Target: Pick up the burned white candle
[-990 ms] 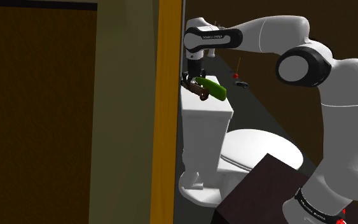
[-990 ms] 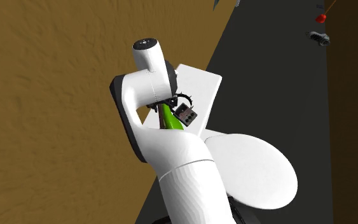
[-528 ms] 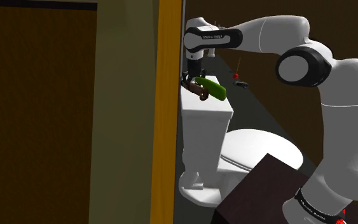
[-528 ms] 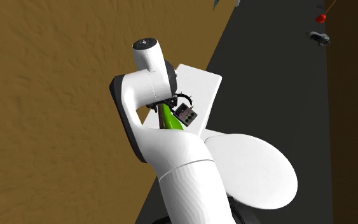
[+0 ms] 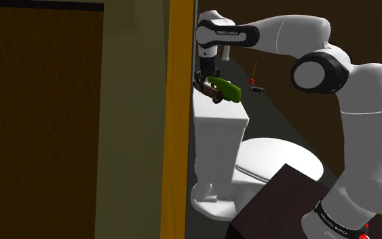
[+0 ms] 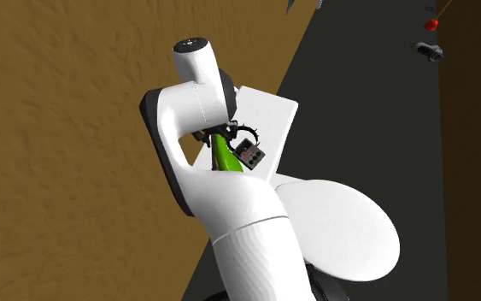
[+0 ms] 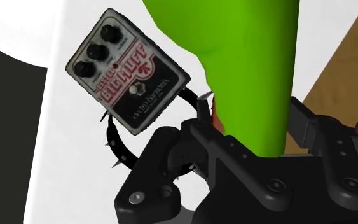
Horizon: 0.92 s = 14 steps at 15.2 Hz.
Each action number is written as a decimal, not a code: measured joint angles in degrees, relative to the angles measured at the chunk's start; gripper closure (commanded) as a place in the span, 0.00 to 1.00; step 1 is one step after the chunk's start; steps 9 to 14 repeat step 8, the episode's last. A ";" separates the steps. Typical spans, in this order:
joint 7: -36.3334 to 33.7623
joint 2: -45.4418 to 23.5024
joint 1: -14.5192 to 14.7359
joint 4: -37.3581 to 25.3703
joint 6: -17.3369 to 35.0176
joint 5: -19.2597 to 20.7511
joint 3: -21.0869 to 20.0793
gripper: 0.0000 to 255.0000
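The candle (image 7: 247, 57) is drawn as a bright green tapered body. It sticks out sideways from my gripper (image 7: 250, 118), whose black fingers (image 7: 199, 124) clasp its narrow end. In the shoulder view the candle (image 5: 225, 89) hangs just above the white toilet tank lid (image 5: 223, 117), under my gripper (image 5: 205, 81), which stands close to the wooden door frame. In the second exterior view the candle (image 6: 224, 156) peeks out below the arm's wrist.
A black-and-red effects pedal (image 7: 128, 77) and a black spiked ring (image 7: 115, 147) lie on the tank lid (image 7: 50, 133) beside the candle. The wooden door frame (image 5: 180, 129) stands close by. The toilet's closed lid (image 5: 277, 159) and my dark stand (image 5: 277, 204) lie nearer.
The wrist has risen a little and the green candle has come up with it, a bit higher above the tank lid. The pedal and the ring have stayed put.
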<state>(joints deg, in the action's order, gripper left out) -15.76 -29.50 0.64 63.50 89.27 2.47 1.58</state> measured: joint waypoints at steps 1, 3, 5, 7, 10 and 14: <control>0.02 0.03 0.01 -0.60 -0.65 0.00 0.00 1.00; 0.11 -0.71 0.00 -3.37 -2.66 -0.01 0.01 1.00; 0.23 -1.46 -0.03 -6.16 -4.69 -0.03 0.03 1.00; 0.41 -2.85 -0.11 -10.03 -7.17 -0.06 0.05 1.00; 0.40 -3.02 -0.08 -10.79 -7.78 -0.06 0.05 1.00; 0.40 -3.02 -0.08 -10.79 -7.78 -0.06 0.05 1.00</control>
